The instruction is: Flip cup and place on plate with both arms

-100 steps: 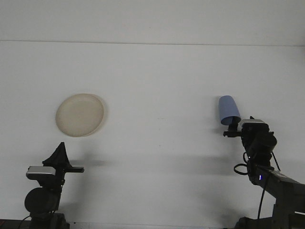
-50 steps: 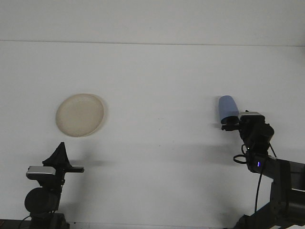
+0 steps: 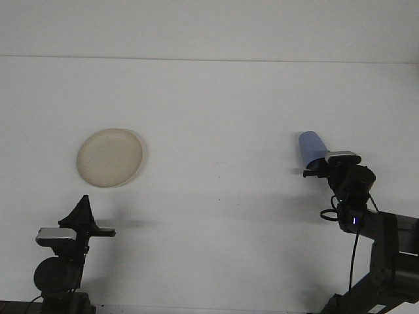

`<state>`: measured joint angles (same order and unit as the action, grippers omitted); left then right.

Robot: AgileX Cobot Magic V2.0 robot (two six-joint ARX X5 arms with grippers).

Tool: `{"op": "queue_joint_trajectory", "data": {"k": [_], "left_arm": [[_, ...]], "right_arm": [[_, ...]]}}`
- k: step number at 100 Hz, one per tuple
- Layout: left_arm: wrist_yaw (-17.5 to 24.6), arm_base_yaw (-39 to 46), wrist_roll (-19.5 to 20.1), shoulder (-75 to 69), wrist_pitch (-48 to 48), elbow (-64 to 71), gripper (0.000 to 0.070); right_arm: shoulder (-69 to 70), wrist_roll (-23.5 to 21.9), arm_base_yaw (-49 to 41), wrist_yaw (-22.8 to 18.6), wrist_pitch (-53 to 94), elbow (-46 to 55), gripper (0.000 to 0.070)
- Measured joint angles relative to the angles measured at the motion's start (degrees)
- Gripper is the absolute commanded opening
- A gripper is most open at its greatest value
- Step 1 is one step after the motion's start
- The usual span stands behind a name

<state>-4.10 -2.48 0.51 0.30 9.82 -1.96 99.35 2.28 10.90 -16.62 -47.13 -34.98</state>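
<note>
A blue cup [image 3: 312,146] is at the right of the white table, its rounded closed end pointing up and away and its wider end toward my right gripper [image 3: 317,168]. That gripper sits at the cup's near end and hides the rim; whether it holds the cup I cannot tell. A round beige plate [image 3: 109,157] lies empty at the left of the table. My left gripper [image 3: 84,199] is low at the near left edge, in front of the plate and apart from it, shut with nothing in it.
The white table [image 3: 216,131] runs back to a wall edge at the top. The right arm's dark links and cable [image 3: 357,216] rise from the near right corner. The left arm's base [image 3: 59,271] stands at the near left.
My right gripper has come down and moved forward onto the cup's near end, covering more of it. The cup's top has shifted slightly left. The left arm and the plate are unchanged.
</note>
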Motion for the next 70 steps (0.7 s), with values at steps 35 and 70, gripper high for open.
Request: {"op": "queue_joint_trajectory", "data": {"k": [35, 70], "left_arm": [[0.0, 0.0, 0.0, 0.0, 0.0, 0.0, 0.0012], [0.0, 0.0, 0.0, 0.0, 0.0, 0.0, 0.0012]], "right_arm": [[-3.5, -0.6, 0.0, -1.2, 2.4, -0.1, 0.0007], [-24.4, -1.0, -0.7, 2.2, 21.4, -0.1, 0.0006]]}}
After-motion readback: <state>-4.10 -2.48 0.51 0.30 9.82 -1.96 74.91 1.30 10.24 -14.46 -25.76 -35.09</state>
